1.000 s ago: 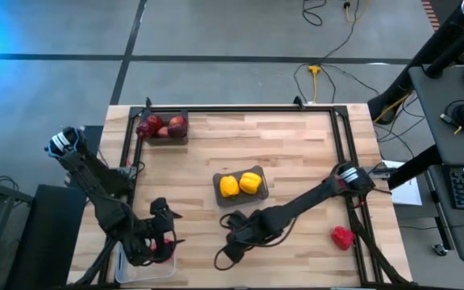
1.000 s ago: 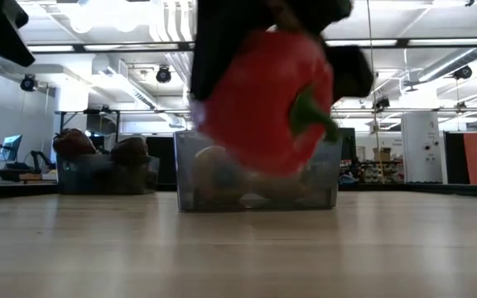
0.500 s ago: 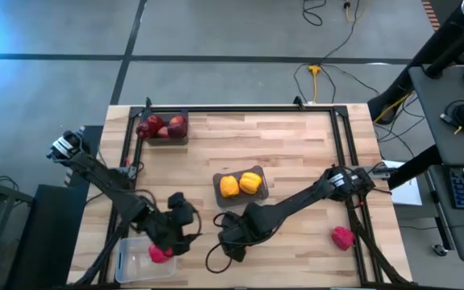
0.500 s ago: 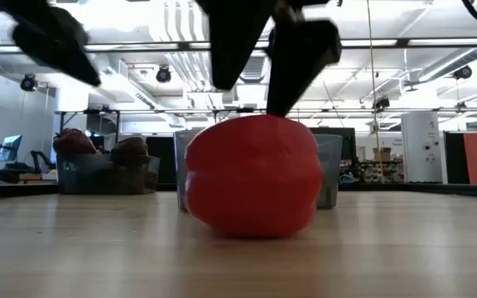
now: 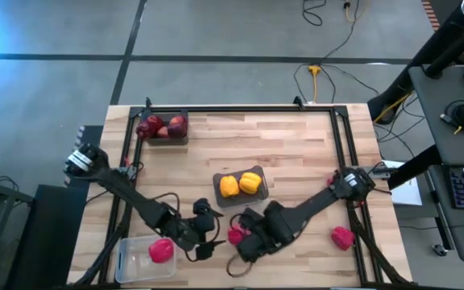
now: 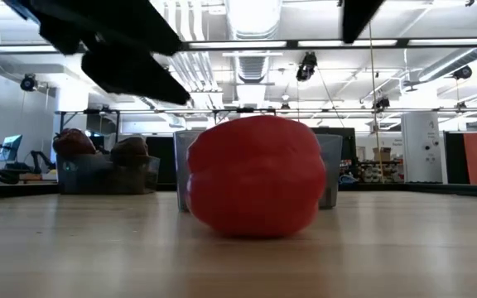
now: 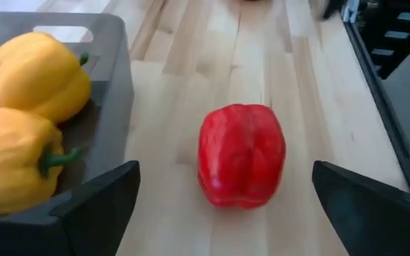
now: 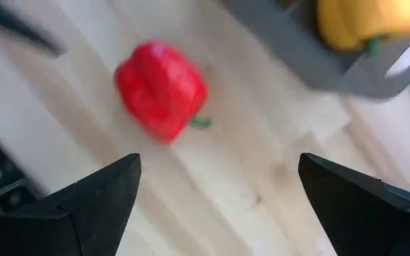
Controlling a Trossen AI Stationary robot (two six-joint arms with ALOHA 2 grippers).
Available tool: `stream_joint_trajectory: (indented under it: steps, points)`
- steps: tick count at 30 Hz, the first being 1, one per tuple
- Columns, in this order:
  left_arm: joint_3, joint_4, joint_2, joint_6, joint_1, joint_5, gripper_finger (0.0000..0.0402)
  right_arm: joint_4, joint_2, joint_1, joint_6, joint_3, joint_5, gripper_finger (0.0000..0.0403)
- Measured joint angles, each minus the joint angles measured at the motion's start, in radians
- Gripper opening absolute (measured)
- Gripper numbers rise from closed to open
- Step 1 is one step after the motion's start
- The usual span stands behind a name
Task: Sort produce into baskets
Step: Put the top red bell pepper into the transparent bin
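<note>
While a red bell pepper lies free on the table, left tool at its 9 o'clock released, right tool at 4 o'clock released, neither touching it.

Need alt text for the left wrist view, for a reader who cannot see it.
A red bell pepper lies on the bare wooden table, framed between the open left gripper fingers. Beside it, apart, a dark grey basket holds two yellow bell peppers.
</note>
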Motion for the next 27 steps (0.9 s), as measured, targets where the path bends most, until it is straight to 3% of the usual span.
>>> stream_joint_trajectory:
  steps: [11,22,27]
  points:
    - [0.025,0.247,0.184,0.085,0.004,-0.022,0.0398,-0.012,0.002,0.048,0.105,0.000,-0.035,0.0372]
    - [0.200,0.260,0.397,0.148,0.013,-0.070,0.0398,-0.014,0.003,0.047,0.082,-0.002,-0.034,0.0372]
    - [0.268,0.159,0.452,0.107,0.017,-0.062,0.0377,-0.013,0.003,0.052,0.114,-0.003,-0.034,0.0372]
